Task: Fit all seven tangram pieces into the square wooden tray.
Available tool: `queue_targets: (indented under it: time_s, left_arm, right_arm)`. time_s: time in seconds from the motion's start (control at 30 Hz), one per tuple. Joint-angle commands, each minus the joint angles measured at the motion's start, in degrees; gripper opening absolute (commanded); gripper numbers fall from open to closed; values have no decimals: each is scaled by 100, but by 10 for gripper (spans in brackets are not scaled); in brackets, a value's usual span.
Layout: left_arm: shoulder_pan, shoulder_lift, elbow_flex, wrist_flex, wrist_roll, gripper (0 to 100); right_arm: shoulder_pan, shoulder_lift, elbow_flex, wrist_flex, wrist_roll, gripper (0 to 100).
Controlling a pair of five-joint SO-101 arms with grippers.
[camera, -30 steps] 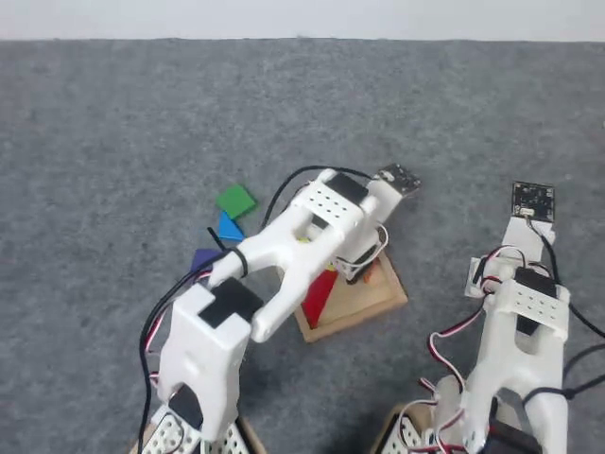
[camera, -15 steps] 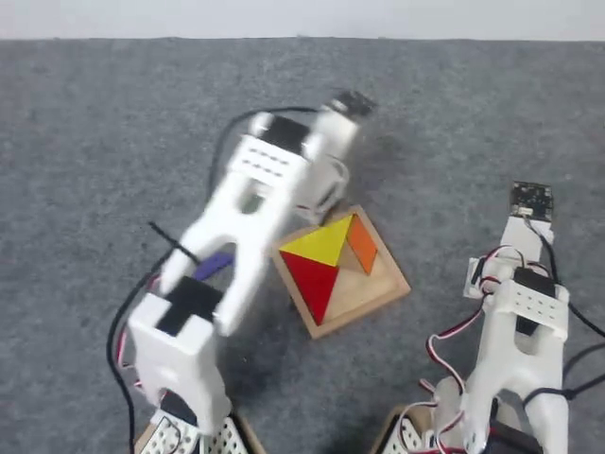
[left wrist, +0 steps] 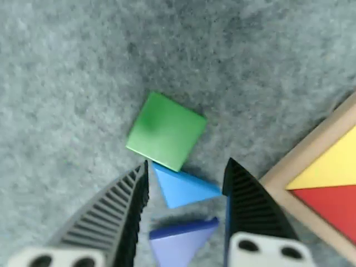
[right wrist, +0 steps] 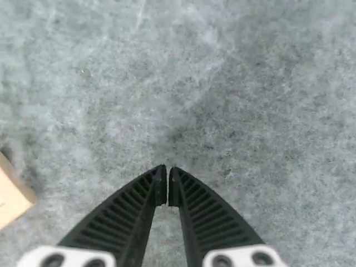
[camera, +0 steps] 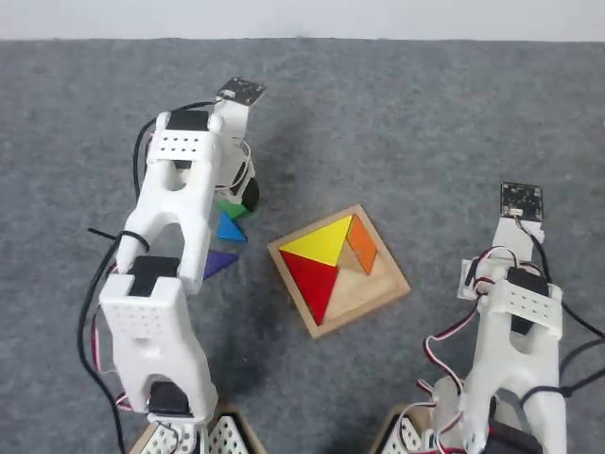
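Left gripper (left wrist: 187, 163) spread wide, empty, over blue triangle (left wrist: 182, 188), tight between green square (left wrist: 166, 130) and purple piece (left wrist: 181, 240). Tray (camera: 376, 299) mid-desk, 3 pieces in. Descend straight, avoid nudging neighbours. Right gripper (right wrist: 167, 170) pinched closed, empty.

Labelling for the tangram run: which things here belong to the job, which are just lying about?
Job: wooden tray; yellow triangle, red triangle, orange piece in it; green square, blue triangle, purple piece outside; left gripper over them, fingers open.
Lying about: grey carpet, white strip behind.

Green square (camera: 230, 208) half under left arm (camera: 175, 203); tray (left wrist: 311, 147) partly beyond left wrist view's edge.
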Motion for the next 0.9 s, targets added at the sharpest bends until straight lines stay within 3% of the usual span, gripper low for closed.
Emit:
queue_targets:
  time_s: [0.0,0.17,0.43,0.87]
  left_arm:
    - [-53,35,-400,193,-888,218]
    - [-79,686,-1244,554,-1407,218]
    - [-79,1890,-2492,853,-1451,218]
    - [-220,2620,-2791,976,-1442,213]
  right_arm:
    - [-48,-13,-44,-75,-9,28]
    - [-48,-13,-44,-84,-9,28]
    - [-48,-13,-44,-101,-9,27]
    - [-48,-13,-44,-75,-9,27]
